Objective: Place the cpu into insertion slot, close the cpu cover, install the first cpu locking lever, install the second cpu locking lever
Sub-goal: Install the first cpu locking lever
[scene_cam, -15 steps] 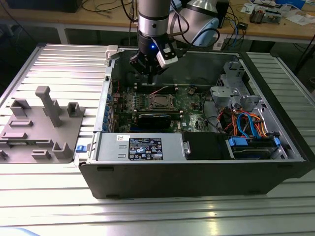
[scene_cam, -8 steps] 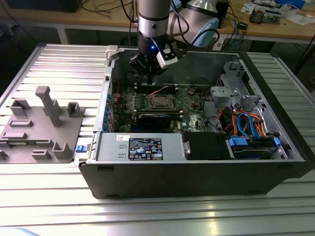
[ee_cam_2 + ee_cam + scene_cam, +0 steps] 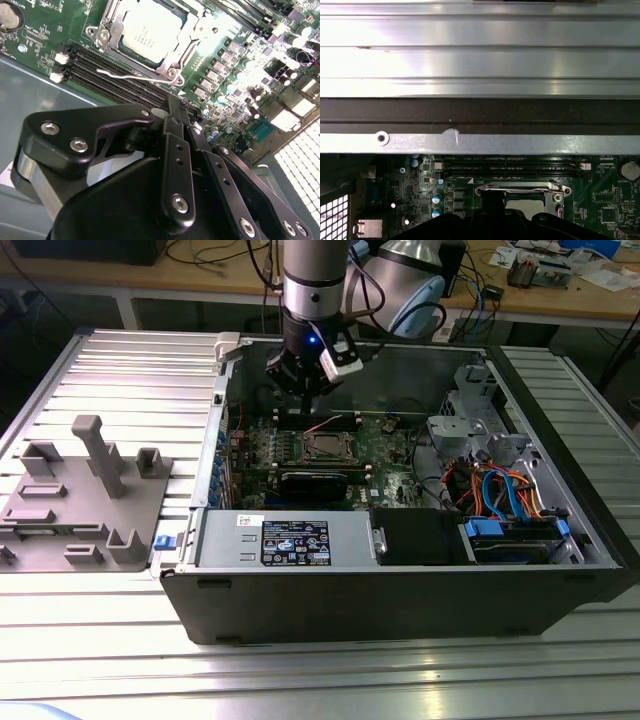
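- Claw [image 3: 303,388] hangs over the open PC case [image 3: 400,610], above the far part of the board [image 3: 390,435], empty; fingers [image 3: 176,120] look pressed together in the second wrist view, so narrow, holding nothing.
- Cpu [image 3: 150,31] sits in the slot [image 3: 327,447], silvery top face up; in the exterior view it lies just nearer the camera than the claw, apart from it.
- Cover [image 3: 187,47] lies flat around the cpu, a metal frame with the chip showing through its window.
- Thin wire lever [image 3: 135,77] stands raised from the socket's corner, its free end out over the memory slots [image 3: 120,67]; it is not latched. First wrist view shows a lever bar [image 3: 520,187] along the socket's edge too.
- Surface: case rests on a ribbed aluminium table [image 3: 120,370], slats running across; glare patches on the near slats.
- Grey fixture plate [image 3: 75,500] with upright blocks sits on the table, to the exterior view's left of the case, well apart from the claw.
- Inside the case: grey supply box [image 3: 290,538] with a label at the near wall, black card [image 3: 315,482] between it and the socket, drive cage [image 3: 470,425] and a bundle of orange and blue cables [image 3: 500,490] to the exterior view's right.
- Room: wooden benches [image 3: 200,275] behind, loose cables and small parts on them.
- In the way: case's far wall [image 3: 480,142] and rim stand close behind the claw.
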Motion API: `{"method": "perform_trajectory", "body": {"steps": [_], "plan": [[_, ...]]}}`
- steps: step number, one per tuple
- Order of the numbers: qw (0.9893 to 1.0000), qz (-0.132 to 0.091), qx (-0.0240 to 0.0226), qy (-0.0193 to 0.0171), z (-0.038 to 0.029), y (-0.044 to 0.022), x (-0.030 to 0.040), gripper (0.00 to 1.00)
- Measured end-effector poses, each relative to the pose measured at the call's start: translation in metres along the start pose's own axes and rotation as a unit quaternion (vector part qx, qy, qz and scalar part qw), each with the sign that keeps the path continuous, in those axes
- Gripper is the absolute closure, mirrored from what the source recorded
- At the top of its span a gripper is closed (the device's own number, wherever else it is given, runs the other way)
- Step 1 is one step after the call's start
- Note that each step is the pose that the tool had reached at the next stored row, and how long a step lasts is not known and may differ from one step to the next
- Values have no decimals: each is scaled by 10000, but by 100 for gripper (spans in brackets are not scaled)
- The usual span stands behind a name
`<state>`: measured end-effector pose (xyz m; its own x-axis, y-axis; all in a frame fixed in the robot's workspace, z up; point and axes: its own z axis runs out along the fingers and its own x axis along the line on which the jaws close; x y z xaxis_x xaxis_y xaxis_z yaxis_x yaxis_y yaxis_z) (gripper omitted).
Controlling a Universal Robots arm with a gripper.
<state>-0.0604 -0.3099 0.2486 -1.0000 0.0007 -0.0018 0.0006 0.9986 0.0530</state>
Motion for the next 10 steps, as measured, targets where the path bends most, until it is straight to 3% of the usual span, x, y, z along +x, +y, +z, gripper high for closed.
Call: {"method": "perform_trajectory", "body": {"steps": [10], "plan": [[10000,-1,0,2,63,-2,-6,89]]}}
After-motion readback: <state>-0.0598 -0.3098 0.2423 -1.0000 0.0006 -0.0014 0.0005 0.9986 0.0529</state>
